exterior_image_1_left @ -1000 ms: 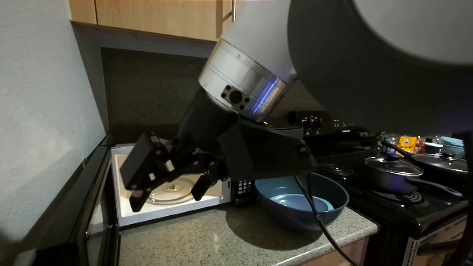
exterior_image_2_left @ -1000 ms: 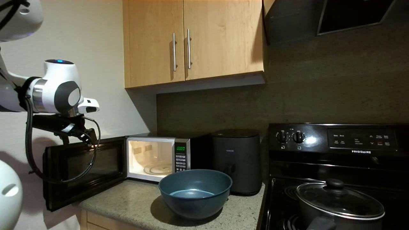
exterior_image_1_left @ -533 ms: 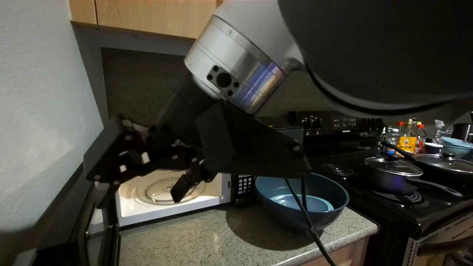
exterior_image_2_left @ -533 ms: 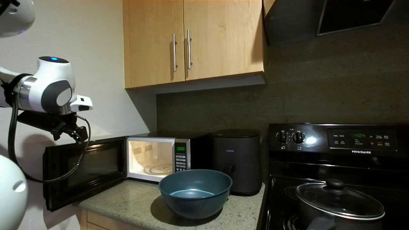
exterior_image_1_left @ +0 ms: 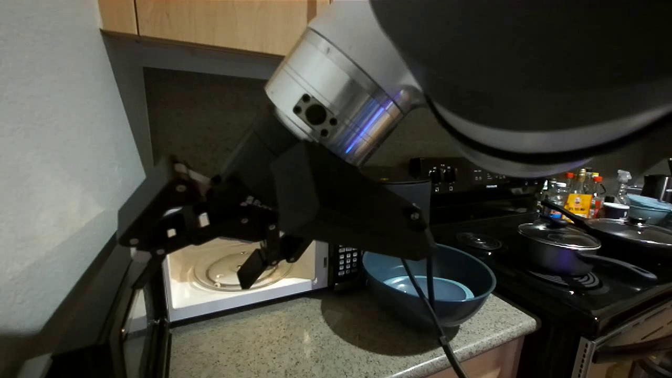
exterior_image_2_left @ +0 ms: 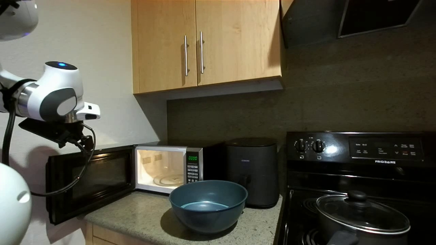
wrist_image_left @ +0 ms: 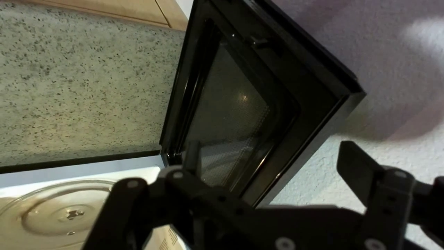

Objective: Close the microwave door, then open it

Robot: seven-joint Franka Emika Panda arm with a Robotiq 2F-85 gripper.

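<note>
One gripper, released: jaws spread wide, nothing held. It hangs over the upper edge of the microwave door; contact, can't tell. Key relation: door lies below it, and in the wrist view that edge runs between inner finger, over the door's inside, and outer finger, over the wall. Door is swung wide, long axis horizontal, from its hinged side at the microwave out past the edge of the counter. Lone arm, so no choice of reach. My read: closing isn't done yet; next move wants the outer finger down behind the outer face, then a sweep toward the microwave. Wall gap looks narrow, so snag risk there.

Materials, working outward: door is a glossy black rectangular frame around a dark, fine-mesh window. Microwave has a silver front, warm-lit white interior, round clear-glass turntable, black button panel. Counter is speckled, stone-look. Deep blue bowl sits on it near the microwave, round, smooth, likely plastic. Just beyond, an upright dark appliance, rounded corners, matte sides. Farther along, glossy black stove carrying a pot, its lid see-through, rim metal-bright. Pale wood-grain cabinet overhead.
</note>
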